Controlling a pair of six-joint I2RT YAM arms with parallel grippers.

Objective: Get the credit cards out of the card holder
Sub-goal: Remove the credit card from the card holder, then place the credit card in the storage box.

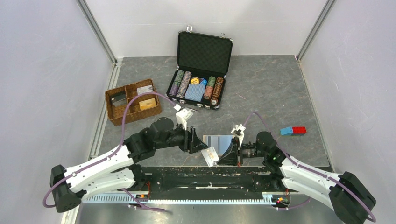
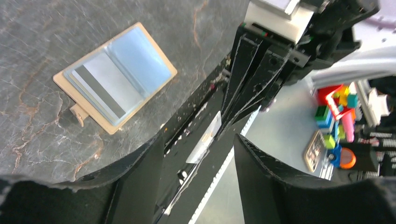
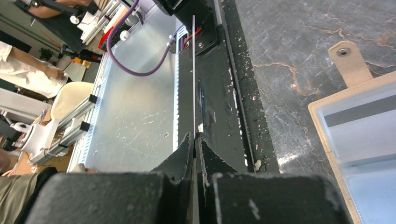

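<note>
The card holder (image 1: pixel 218 140) lies open and flat near the table's front edge, tan-rimmed with pale blue pockets; in the left wrist view the card holder (image 2: pixel 114 77) shows a card with a dark stripe (image 2: pixel 100 86) in one pocket. My right gripper (image 1: pixel 225 155) is shut on a pale credit card (image 1: pixel 210 155), which sticks out over the front edge. The right wrist view shows this credit card (image 3: pixel 194 70) edge-on between the shut right gripper (image 3: pixel 195 138). My left gripper (image 2: pixel 198 140) stands open on either side of that credit card (image 2: pixel 205 140) without touching it.
A brown wicker divided tray (image 1: pixel 133 100) with cards in it sits at the back left. A black case (image 1: pixel 201 70) of poker chips stands open at the back. Blue and red blocks (image 1: pixel 293 130) lie at the right. The black front rail (image 1: pixel 196 175) runs below the grippers.
</note>
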